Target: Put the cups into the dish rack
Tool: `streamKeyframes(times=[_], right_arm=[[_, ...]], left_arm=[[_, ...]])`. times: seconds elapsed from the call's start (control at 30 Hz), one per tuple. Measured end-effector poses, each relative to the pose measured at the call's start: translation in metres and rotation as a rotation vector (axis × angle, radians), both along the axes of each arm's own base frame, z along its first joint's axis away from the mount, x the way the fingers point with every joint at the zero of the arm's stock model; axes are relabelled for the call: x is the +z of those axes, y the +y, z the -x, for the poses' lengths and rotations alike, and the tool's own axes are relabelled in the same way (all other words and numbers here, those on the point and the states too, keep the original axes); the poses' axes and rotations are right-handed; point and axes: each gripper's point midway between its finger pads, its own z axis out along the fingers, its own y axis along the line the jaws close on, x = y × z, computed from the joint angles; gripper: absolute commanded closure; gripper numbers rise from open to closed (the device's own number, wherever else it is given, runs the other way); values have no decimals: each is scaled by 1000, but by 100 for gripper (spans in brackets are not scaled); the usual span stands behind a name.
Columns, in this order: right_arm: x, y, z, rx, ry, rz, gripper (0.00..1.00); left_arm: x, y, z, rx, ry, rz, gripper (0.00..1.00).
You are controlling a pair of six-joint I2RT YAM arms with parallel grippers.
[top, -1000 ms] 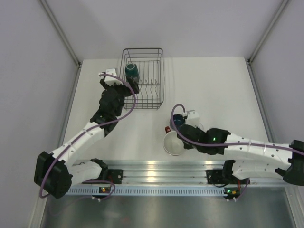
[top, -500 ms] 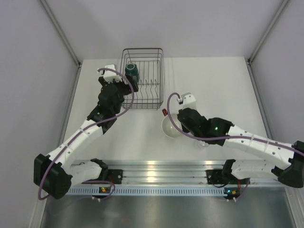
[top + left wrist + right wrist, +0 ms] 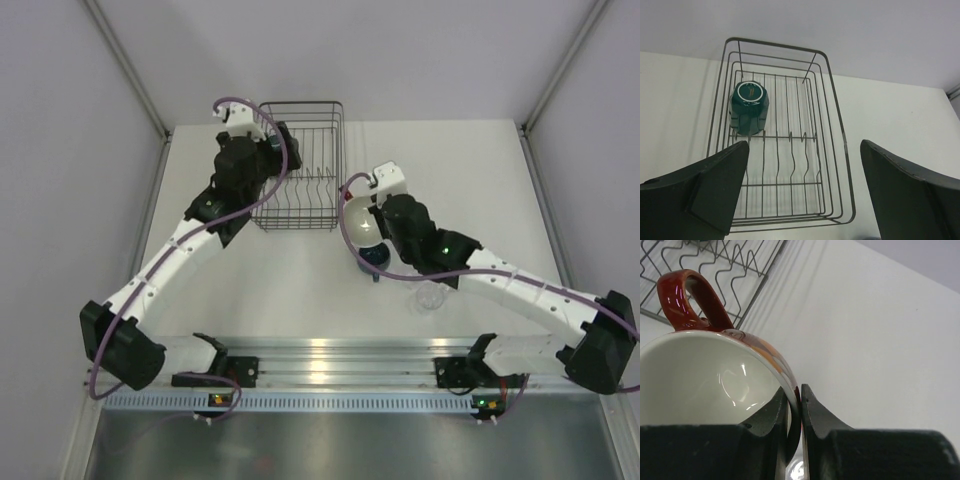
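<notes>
Both stretch forward: left fingers (image 3: 715,190) hang wide apart over the dish rack (image 3: 837,120), while right fingers (image 3: 822,422) clamp the red cup (image 3: 700,380) by its rim at the rack's 4 o'clock.

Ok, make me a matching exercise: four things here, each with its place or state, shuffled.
1 teal mug
2 red cup
3 clear glass
4 left gripper

A open and empty
B on the table
C inside the dish rack
D pinched at the rim by the right gripper

Pairs: 1-C, 2-D, 3-B, 4-A
</notes>
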Motion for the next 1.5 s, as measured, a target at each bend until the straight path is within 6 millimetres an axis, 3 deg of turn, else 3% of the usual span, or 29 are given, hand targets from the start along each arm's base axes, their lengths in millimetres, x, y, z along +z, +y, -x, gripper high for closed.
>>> streamKeyframes(times=[0.23, 0.4, 0.57, 0.8, 0.97, 1.27, 1.5], right_arm=[[30, 6, -30, 18, -159, -8, 100], [38, 14, -48, 36, -243, 26, 100], [29, 26, -66, 61, -288, 90, 100], [5, 40, -83, 108, -303, 220, 100], [8, 49, -94, 123, -331, 263, 100], [40, 62, -110, 123, -447, 276, 100], [22, 73, -128, 145, -454, 348, 100]], left_arm=[[-16, -8, -28, -20, 136, 21, 1], [-31, 9, -47, -5, 216, 73, 1], [-34, 7, -56, -48, 267, 151, 1], [-21, -17, -66, -155, 296, 266, 1], [-16, -31, -73, -205, 313, 310, 2], [-59, -50, -74, -256, 469, 359, 3], [-68, -57, -70, -276, 523, 396, 3]])
